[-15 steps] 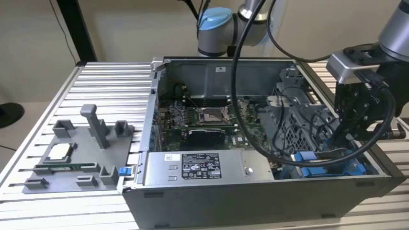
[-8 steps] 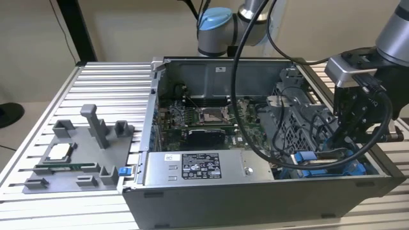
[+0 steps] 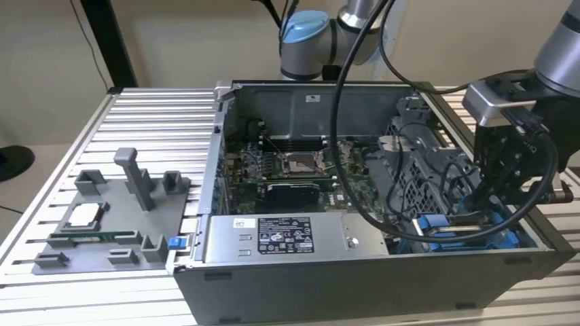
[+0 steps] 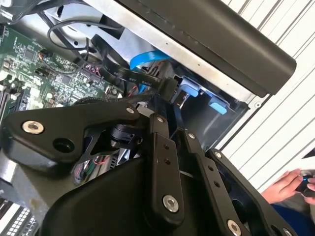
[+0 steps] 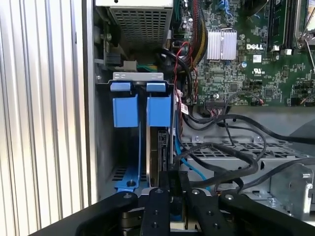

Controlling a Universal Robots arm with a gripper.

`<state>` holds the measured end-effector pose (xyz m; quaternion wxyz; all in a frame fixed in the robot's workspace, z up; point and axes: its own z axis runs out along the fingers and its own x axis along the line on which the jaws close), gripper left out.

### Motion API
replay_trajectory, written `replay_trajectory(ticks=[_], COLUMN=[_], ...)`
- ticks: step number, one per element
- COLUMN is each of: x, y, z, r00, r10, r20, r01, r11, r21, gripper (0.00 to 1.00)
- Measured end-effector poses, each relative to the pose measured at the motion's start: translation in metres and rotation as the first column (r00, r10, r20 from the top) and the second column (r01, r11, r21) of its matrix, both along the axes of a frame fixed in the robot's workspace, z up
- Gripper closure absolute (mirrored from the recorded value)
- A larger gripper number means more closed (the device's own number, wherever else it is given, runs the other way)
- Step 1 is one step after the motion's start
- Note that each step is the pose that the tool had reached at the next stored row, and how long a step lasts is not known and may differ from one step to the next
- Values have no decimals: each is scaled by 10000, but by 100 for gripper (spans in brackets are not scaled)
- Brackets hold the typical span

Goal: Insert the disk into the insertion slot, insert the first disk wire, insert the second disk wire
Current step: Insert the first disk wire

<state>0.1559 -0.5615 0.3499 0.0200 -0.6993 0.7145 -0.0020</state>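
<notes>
A ribbed aluminium table (image 3: 154, 115) spreads below the jaws and well out to either side of them, its slats catching soft, even light. Well beyond the jaws stands a plain beige wall (image 3: 181, 41) with a black upright post (image 3: 107, 41). Farther off, pale floor (image 3: 27, 193) carries a dark round shape (image 3: 11, 163), possibly a stand's foot.

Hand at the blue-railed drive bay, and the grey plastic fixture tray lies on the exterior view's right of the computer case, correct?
No: the grey plastic fixture tray lies on the exterior view's left of the black computer case, as that view shows. The hand is at the blue-railed metal drive bay.
</notes>
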Motion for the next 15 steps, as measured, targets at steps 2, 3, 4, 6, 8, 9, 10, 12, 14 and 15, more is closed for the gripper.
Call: replay_trajectory(ticks=[2, 3, 4, 6, 8, 9, 10, 12, 14, 15], x=[14, 15, 14, 15, 16, 15, 15, 16, 18, 18], y=[-2, -3, -4, -4, -9, -13, -18, -28, -38, -44], z=[-12, -18, -25, -33, -38, -39, -39, -40, -39, -39], r00=[10000, 10000, 10000, 10000, 9999, 9999, 9998, 9998, 9998, 9998], r10=[0, 0, -3, -12, -16, -17, -17, -18, -17, -18], r20=[-19, -39, -58, -84, -129, -155, -176, -200, -205, -205], r01=[0, 0, 3, 12, 16, 17, 17, 18, 17, 17], r11=[10000, 10000, 10000, 10000, 10000, 10000, 10000, 10000, 10000, 10000], r21=[1, 2, 2, -2, -4, -8, -12, -17, -18, -19], gripper=[100, 100, 100, 100, 100, 100, 100, 100, 100, 100])
